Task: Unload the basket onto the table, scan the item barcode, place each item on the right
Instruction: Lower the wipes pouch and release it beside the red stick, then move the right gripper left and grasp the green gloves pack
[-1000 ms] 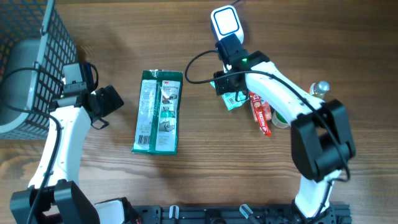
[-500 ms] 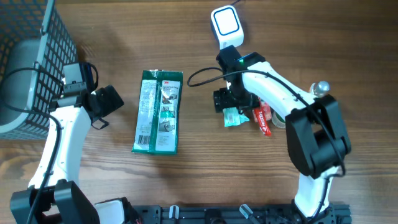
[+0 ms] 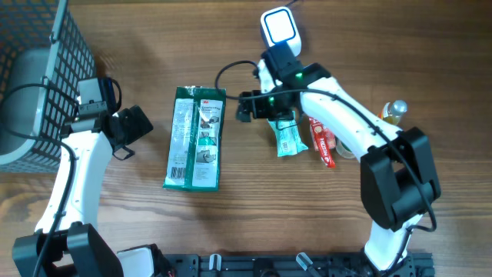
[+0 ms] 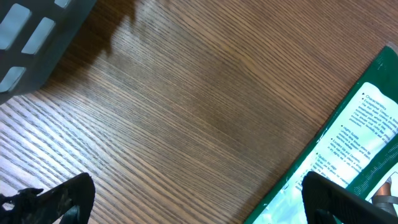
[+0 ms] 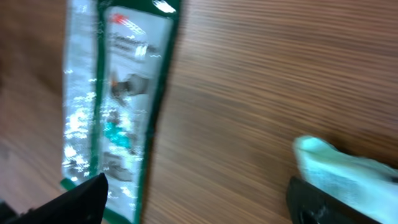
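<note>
A long green package lies flat on the wooden table, left of centre. A small teal packet lies loose further right, beside a red tube. The white scanner stands lit at the back. My right gripper hovers open and holding nothing between the green package and the teal packet. Its wrist view shows the green package at left, the teal packet at right, and bare wood between the fingers. My left gripper stands open just left of the green package.
A dark plastic basket with slotted sides fills the back left corner, close behind the left arm. A small bottle stands at the right, near the red tube and the right arm's elbow.
The right gripper opened, let go of the teal packet and swung left towards the green package. The packet now lies flat on the table. The left arm has not moved.
</note>
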`<control>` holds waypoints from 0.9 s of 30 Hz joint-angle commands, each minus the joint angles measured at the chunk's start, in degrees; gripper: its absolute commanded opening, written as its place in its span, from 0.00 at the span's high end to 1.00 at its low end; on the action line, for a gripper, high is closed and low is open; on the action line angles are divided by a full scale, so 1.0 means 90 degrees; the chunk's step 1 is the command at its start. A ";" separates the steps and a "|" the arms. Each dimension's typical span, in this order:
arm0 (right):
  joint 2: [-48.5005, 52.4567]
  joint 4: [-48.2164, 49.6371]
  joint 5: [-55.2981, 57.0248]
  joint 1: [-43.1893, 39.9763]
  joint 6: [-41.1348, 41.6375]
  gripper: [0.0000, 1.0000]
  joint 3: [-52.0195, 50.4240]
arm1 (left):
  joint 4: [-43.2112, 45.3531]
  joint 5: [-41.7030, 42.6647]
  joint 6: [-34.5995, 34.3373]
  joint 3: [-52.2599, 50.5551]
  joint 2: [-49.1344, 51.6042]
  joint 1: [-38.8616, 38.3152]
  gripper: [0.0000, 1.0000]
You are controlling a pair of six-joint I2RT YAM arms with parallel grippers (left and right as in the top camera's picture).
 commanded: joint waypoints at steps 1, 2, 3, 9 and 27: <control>-0.0085 0.0194 0.0517 0.0512 0.0770 0.11 0.0005 | 0.0017 0.0005 0.0007 0.0080 -0.0068 0.0029 0.00; -0.0085 0.0265 0.0872 0.0707 0.0772 0.11 0.0005 | 0.0017 0.0005 0.0010 0.0080 -0.0068 0.0029 0.00; -0.0085 0.0313 0.1156 0.0877 0.0772 0.11 0.0002 | 0.0017 0.0005 0.0007 0.0080 -0.0068 0.0029 0.00; -0.0068 0.0466 0.2429 0.1469 0.0746 0.09 -0.0056 | 0.0017 0.0005 0.0007 0.0080 -0.0068 0.0029 0.00; 0.0636 -0.1044 0.3043 0.0629 0.1056 0.16 -0.0061 | 0.0017 0.0005 0.0010 0.0080 -0.0068 0.0029 0.00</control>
